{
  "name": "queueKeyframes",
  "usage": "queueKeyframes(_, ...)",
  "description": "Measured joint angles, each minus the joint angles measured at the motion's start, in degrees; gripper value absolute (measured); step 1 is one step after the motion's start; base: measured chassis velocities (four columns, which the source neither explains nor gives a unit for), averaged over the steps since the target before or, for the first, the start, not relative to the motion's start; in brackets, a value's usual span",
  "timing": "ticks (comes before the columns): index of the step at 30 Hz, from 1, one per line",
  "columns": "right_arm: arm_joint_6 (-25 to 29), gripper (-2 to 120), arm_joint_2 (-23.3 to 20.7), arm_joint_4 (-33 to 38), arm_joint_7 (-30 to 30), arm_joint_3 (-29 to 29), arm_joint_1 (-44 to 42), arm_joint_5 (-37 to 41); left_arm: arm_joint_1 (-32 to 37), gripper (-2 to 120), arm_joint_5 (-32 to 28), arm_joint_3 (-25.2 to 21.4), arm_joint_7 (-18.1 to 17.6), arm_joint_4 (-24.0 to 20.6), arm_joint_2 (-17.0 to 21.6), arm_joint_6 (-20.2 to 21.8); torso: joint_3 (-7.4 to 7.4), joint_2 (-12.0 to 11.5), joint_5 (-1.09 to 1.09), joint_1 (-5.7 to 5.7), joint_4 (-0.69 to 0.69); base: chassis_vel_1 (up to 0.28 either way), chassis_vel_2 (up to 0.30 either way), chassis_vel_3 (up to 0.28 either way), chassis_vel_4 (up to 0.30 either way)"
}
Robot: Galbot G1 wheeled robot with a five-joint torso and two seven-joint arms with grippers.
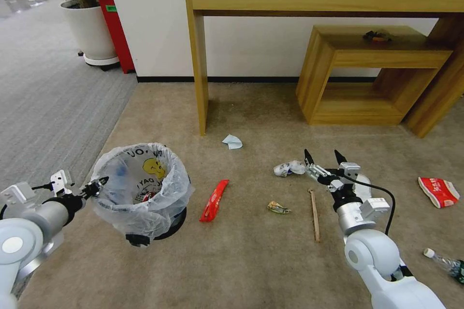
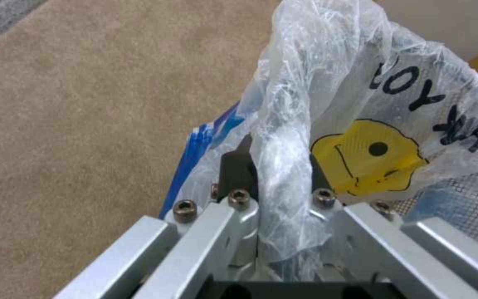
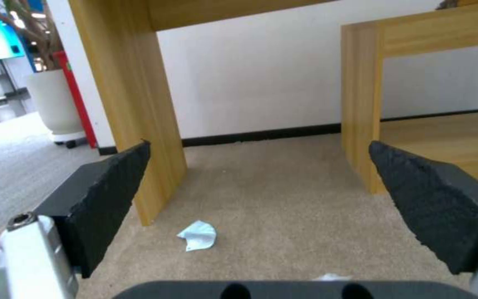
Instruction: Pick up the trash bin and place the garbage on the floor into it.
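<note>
The trash bin [image 1: 142,188], a small dark bin lined with a crinkly white bag bearing a yellow figure [image 2: 369,162], sits tilted at the left of the beige floor [image 1: 251,260]. My left gripper [image 1: 99,184] is shut on its bagged rim [image 2: 280,166]. My right gripper [image 1: 322,157] hangs open just above and beside a crumpled white paper [image 1: 289,168]. Garbage lies around: a red wrapper [image 1: 214,200], a small crumpled scrap [image 1: 278,208], a wooden stick [image 1: 315,215], a pale blue tissue [image 1: 232,142] [image 3: 199,236], a red-white packet [image 1: 439,191], and a clear bottle [image 1: 447,263].
A tall wooden console table [image 1: 198,58] and a low wooden shelf [image 1: 372,77] stand against the white wall ahead. A white plant pot [image 1: 92,29] and a red box [image 1: 116,29] sit at the back left, by the grey ribbed carpet [image 1: 48,106].
</note>
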Motion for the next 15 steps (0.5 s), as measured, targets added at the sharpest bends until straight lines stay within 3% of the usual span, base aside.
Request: queueKeyframes(15, 1.25, 100, 1.3, -1.68, -1.89, -1.19, 0.71, -0.83, -0.15, 3, 0.04, 0.44, 1.26, 0.44, 0.23, 0.0, 0.0, 0.0, 0.0, 0.0, 0.0, 0.0, 0.0, 0.0, 0.0)
